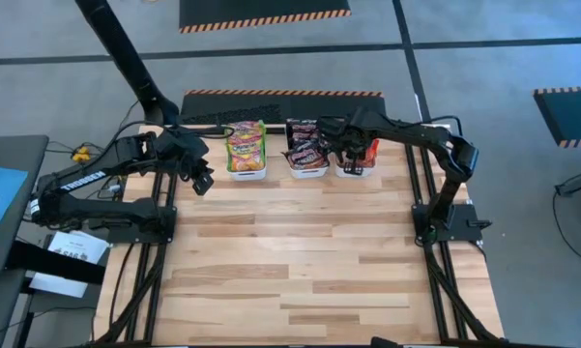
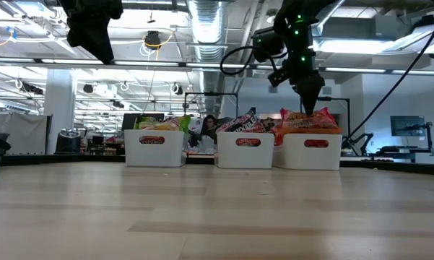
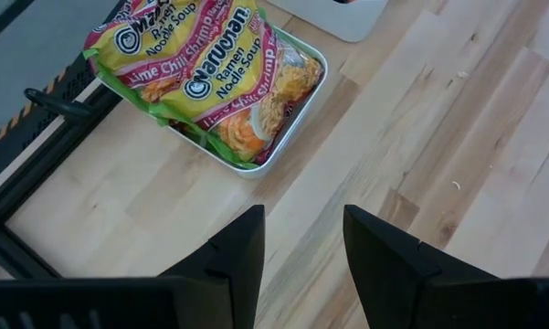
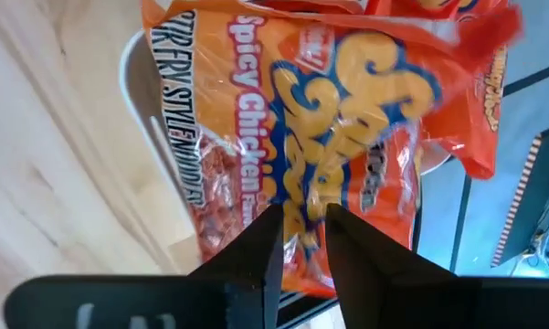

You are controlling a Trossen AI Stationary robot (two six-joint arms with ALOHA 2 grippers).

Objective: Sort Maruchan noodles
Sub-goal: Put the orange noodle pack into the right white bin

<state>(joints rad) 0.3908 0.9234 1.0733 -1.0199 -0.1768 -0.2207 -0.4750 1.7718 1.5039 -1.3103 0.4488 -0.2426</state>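
Now the right gripper (image 4: pixel 300 228) hangs over the right-hand tub (image 1: pixel 353 171), fingers slightly parted, tips against a red-orange packet (image 4: pixel 320 128) lying on top, no firm grip visible. Green packets (image 1: pixel 246 147) fill the left tub, black ones (image 1: pixel 305 150) the middle. Light, crinkly, slippery stuff, brittle inside: pinch an edge. The left gripper (image 3: pixel 301 242) waits open beside the green tub.

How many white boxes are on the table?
3, in a row at the table's far edge: left white plastic tub holding green-edged packets, middle tub holding black ones, right tub holding orange ones. None seems hidden.
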